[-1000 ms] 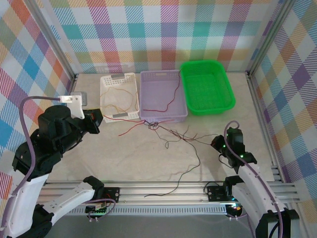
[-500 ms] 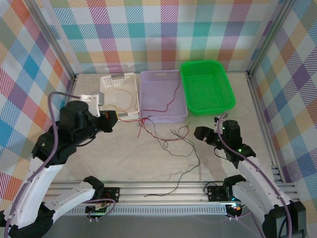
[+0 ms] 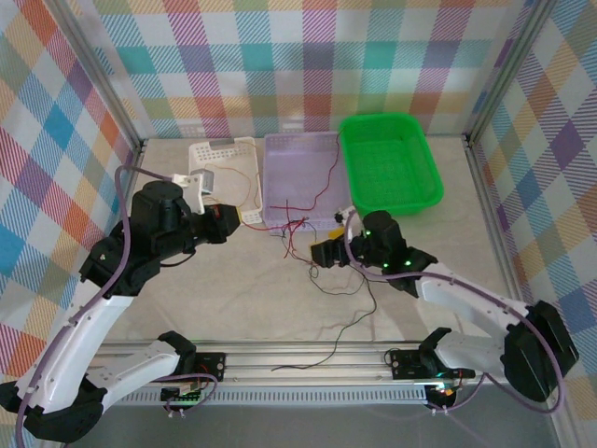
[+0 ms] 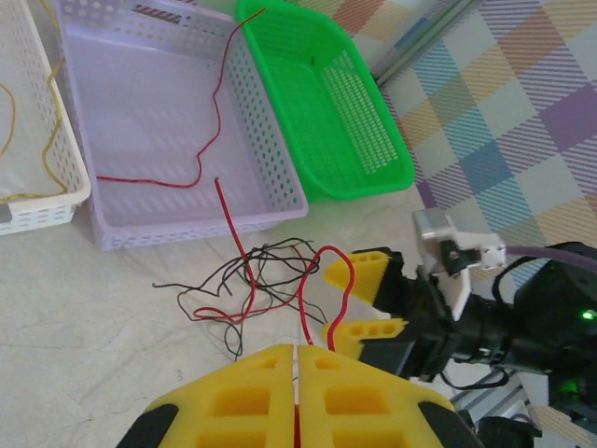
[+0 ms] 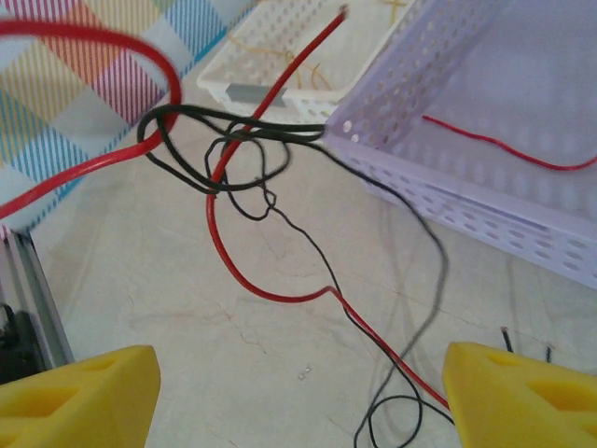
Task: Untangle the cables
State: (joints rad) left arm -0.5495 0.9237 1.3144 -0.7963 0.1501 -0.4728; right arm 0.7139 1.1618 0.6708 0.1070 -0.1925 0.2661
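Observation:
The cables are a knot of red and black wires hanging in the air near the front edge of the lavender tray. My left gripper is shut on a red cable that loops up from its jaws into the knot. My right gripper stands open just right of the knot, its yellow fingers apart with the red loop passing by them. In the right wrist view the open gripper faces the knot, and a red strand hangs in the air ahead of it.
Another red cable lies in the lavender tray. A yellow cable lies in the white tray. A green tray stands at the back right. A black strand trails toward the front rail.
My right gripper has opened and swung left and forward to the knot. The left arm moved right with the red cable, and the tangle bunched up near the lavender tray.

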